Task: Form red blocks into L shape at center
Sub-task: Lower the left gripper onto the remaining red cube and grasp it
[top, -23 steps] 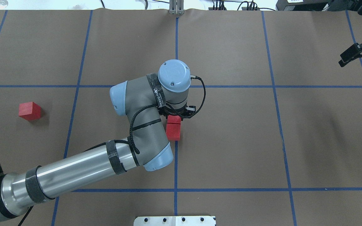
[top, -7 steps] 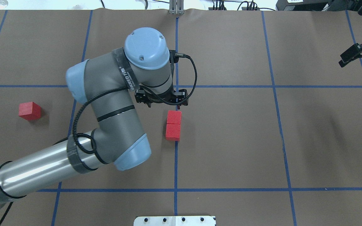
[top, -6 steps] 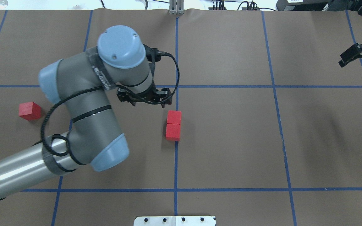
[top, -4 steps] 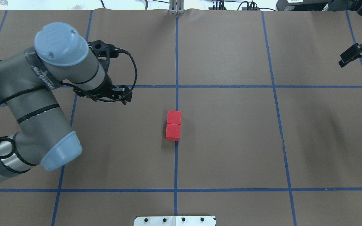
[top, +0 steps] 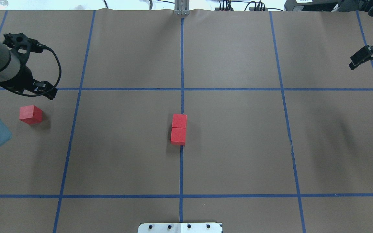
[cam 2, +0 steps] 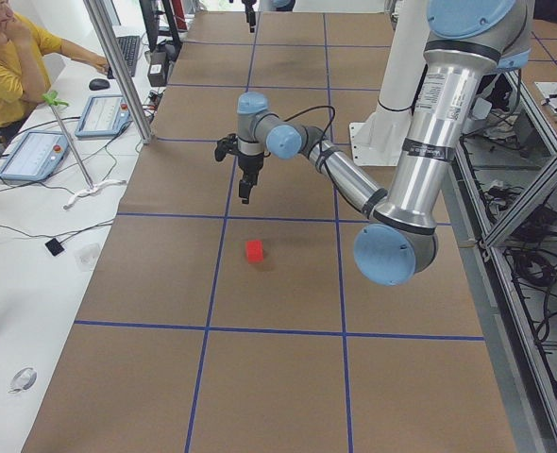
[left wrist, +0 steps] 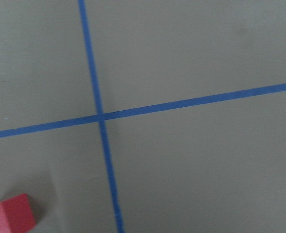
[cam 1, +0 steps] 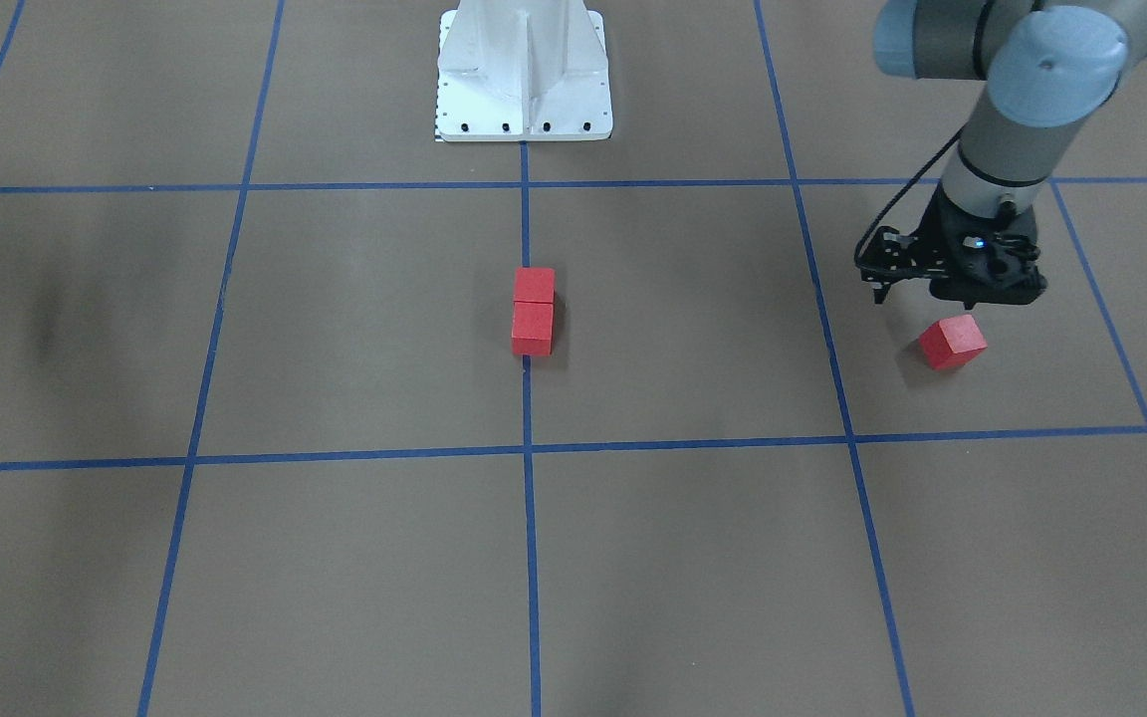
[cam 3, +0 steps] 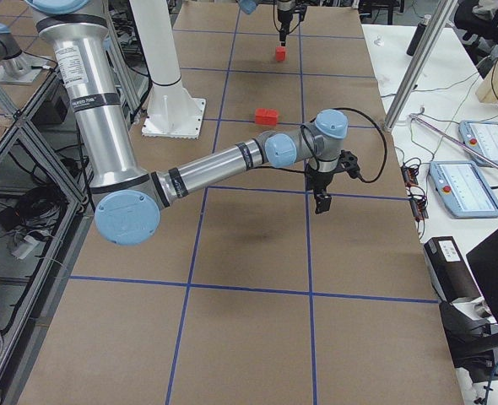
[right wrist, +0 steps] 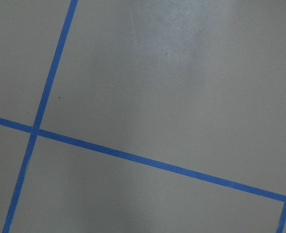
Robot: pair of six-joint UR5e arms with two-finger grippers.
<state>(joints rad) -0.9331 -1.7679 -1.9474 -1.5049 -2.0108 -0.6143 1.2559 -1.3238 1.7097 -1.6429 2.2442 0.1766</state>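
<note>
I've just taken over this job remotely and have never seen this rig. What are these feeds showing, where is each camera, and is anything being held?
This is a robot with two arms at a brown table gridded with blue tape. One camera looks down from behind the robot, one faces it from across the table, two watch from the table's ends, and one rides on each wrist. Two blocks, both red, lie touching on the centre line. A third block sits apart on the robot's left. The left gripper hangs open near it, not over it, holding nothing. The right gripper is at the far right with nothing in it. I cannot tell whether it is open.
</note>
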